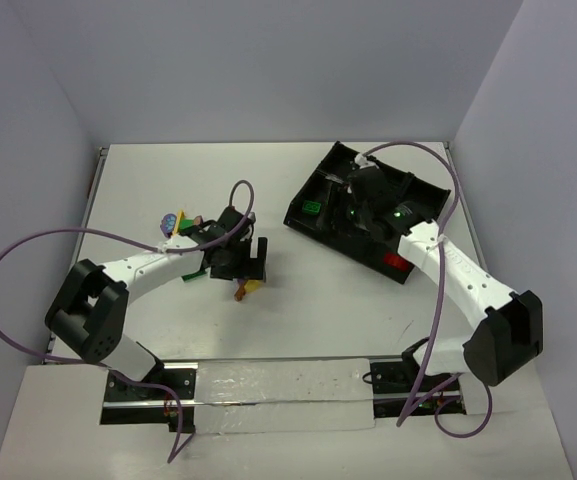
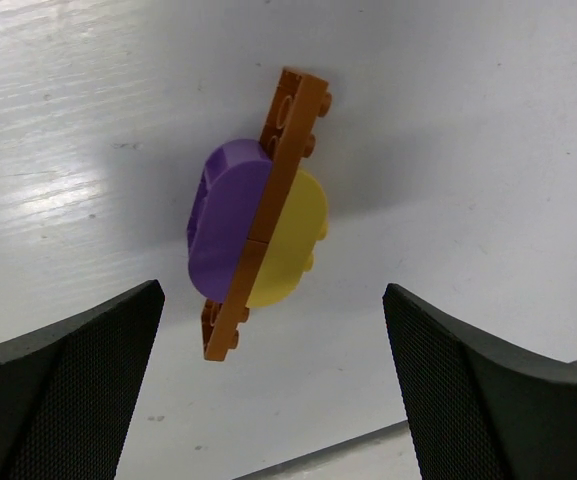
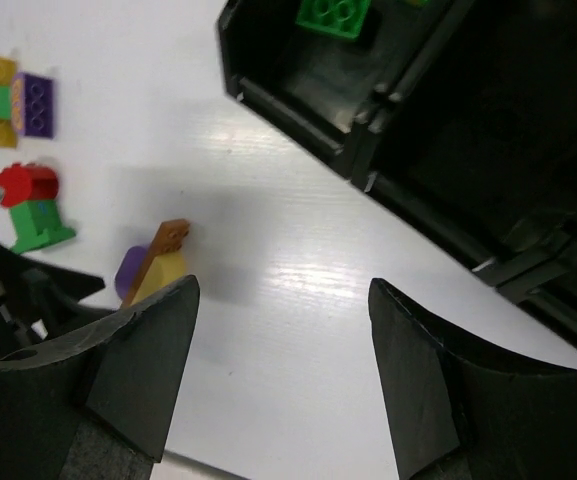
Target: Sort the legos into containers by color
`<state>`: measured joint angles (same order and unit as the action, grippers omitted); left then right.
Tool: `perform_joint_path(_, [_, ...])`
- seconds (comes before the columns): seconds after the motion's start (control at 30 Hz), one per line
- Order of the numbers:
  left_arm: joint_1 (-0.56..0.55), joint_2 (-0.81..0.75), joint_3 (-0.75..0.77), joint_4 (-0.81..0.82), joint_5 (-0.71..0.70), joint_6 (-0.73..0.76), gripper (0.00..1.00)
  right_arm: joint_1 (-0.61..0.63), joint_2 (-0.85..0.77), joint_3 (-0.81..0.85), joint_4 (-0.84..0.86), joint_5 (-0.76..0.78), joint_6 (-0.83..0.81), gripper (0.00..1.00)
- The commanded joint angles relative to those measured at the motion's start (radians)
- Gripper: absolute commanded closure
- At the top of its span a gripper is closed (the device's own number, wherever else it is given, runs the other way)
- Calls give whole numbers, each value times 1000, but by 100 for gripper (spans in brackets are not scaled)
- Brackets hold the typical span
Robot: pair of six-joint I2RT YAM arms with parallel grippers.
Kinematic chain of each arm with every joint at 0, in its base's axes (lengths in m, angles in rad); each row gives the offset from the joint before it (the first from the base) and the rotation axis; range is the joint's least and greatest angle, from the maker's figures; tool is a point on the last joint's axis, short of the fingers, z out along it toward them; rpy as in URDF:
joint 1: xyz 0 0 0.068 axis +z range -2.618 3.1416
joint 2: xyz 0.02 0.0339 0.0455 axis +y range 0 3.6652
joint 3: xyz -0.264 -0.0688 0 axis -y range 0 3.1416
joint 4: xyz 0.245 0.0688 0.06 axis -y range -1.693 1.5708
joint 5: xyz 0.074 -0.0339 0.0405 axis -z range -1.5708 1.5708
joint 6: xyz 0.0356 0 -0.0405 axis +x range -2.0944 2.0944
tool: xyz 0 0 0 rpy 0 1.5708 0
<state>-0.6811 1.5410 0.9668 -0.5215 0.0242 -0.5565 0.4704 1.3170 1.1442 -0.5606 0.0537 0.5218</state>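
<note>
Top external view: the white table point(image 1: 298, 320) carries a black tray point(image 3: 288, 95) set askew toward its far right corner. The tray has walled bins, with a green brick point(image 3: 336, 15) in one and a red brick point(image 1: 396, 262) in another.

The right pincer point(image 3: 283, 290) hangs over the tray's near side, its jaws well apart and holding nothing. The left pincer point(image 2: 273, 295) stands near the middle of the table, spread as wide as it goes and also holding nothing. Its two fingers straddle a small cluster point(image 2: 268, 200) without touching it.

That cluster should be very light and rigid, and its hard, glossy plastic is likely slippery under the pads. It probably will not crush, but the pieces could pop apart or skid away if pinched off-centre. The best hold seems to be straight across its two broad faces at mid-height, so that the thin edge does not twist out. Separating the colours likely needs the second pincer.

The cluster is a thin orange plate point(image 2: 288, 140) standing on edge. A rounded purple piece point(image 2: 223, 215) is stuck on one face and a rounded yellow piece point(image 2: 293, 235) on the other.

More mixed bricks point(image 3: 8, 100) lie toward the table's left edge.
</note>
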Motion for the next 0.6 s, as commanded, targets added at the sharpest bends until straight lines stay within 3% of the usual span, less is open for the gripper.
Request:
perform_joint_path(0.0, [3, -56, 33, -48, -57, 21, 1, 97, 25, -29, 60, -34, 73, 24])
perform_joint_path(0.13, [59, -166, -11, -36, 19, -18, 1, 179, 76, -60, 133, -43, 164, 25])
perform_joint_path(0.27, [198, -283, -43, -22, 98, -52, 1, 279, 145, -35, 173, -33, 190, 27])
perform_joint_path(0.57, [342, -340, -5, -15, 48, -117, 1, 355, 315, 18, 268, -53, 271, 25])
